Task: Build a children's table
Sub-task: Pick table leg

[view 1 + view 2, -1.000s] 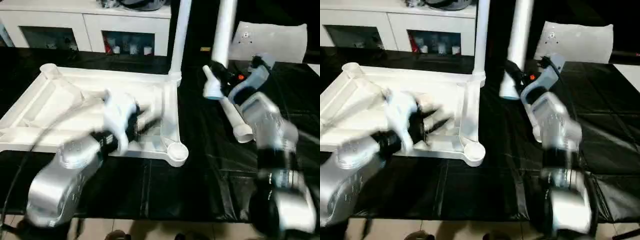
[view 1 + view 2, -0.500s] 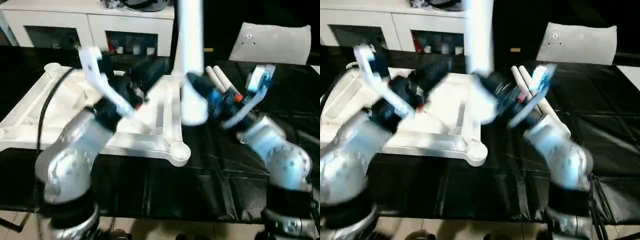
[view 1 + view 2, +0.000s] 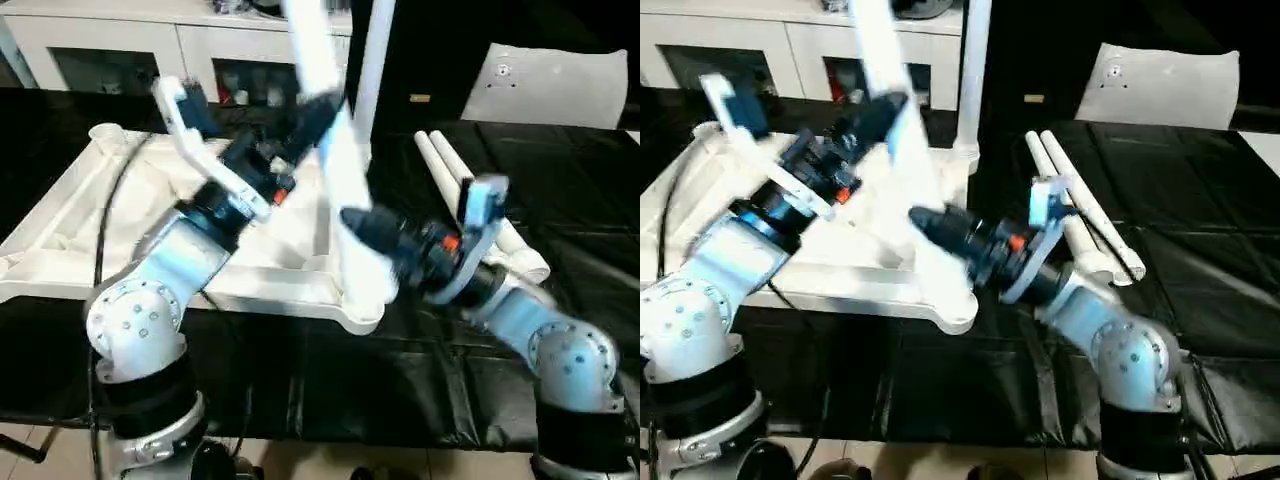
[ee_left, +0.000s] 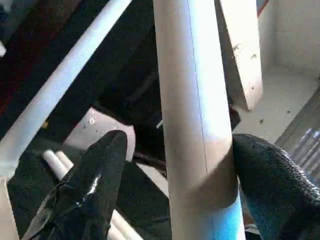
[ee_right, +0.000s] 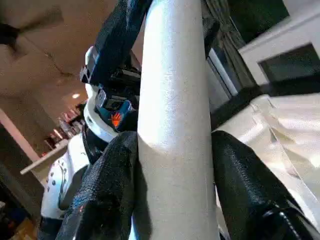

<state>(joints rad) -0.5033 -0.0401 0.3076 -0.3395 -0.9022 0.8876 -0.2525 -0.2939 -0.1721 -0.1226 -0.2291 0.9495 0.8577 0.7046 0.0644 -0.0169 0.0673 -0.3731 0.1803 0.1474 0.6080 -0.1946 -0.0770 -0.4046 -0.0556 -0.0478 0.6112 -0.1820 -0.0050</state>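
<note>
The right gripper's (image 5: 172, 165) two black fingers (image 5: 107, 185) pinch a long round tapered white plastic leg (image 3: 902, 165) near its thick lower end, touching it on both sides. The leg tilts up and away from the robot, leaning to the robot's left. Higher up the same leg, the left gripper's (image 4: 175, 175) black fingers (image 4: 92, 180) are spread to either side of it; one finger sits against the leg, the other stands a little apart.

Under both arms lies the white plastic rectangular table top (image 3: 95, 215), ribbed underside up, on a bench covered in black sheeting (image 3: 400, 350). Another white leg (image 3: 375, 70) stands upright in the top's far corner socket. A round empty socket (image 3: 955, 305) shows at the near corner. Two more white legs (image 3: 1080, 210) lie side by side on the bench to the robot's right. Behind stands a white cabinet with dark glass-fronted compartments (image 3: 120, 45).
</note>
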